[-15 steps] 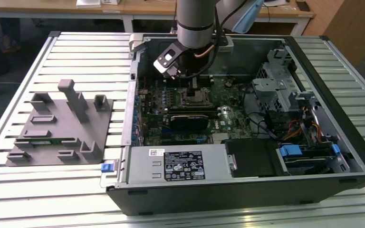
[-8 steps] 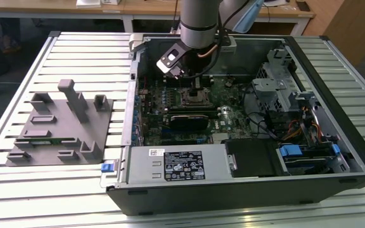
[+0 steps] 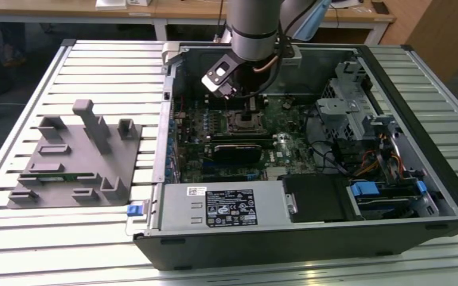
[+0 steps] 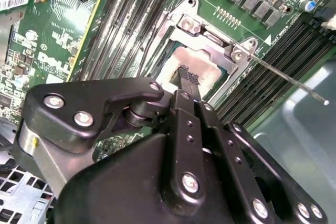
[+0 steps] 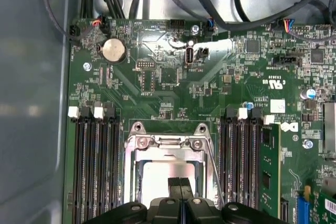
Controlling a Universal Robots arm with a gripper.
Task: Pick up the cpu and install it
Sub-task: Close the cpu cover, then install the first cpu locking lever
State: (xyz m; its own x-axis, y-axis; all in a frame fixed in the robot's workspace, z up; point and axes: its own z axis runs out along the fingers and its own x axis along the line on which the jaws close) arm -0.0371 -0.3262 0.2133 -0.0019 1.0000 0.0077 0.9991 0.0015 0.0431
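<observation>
Slatted metal table (image 3: 93, 65) under everything, and on it we've got an open computer case (image 3: 293, 250) lying on its side. A grey holder tray (image 3: 62, 173) sits just beside it toward the exterior view's left. The arm (image 3: 253, 24) reaches down into the case, over the upper middle of the green motherboard (image 3: 285, 128).

In the first wrist view we can see rows of black memory slots (image 5: 97, 161) on both sides of the metal socket frame (image 5: 157, 142). One green memory stick (image 5: 269, 171) is seated in the slots on one side, and there's a round coin battery (image 5: 113, 50) nearer the cables.

The cpu (image 5: 155, 182) is lying flat inside the socket frame (pale silvery top, easy to spot against the darker metal), well away from the tray. The gripper (image 5: 180, 181) is right over it, its two black fingers pressed together with only a seam between them and nothing pinched. In the second wrist view the fingertip (image 4: 190, 82) looks to us like it's resting on the cpu's top, though we can't swear it's touching. A thin wire lever (image 4: 283, 74) runs out from one corner of the frame.
</observation>
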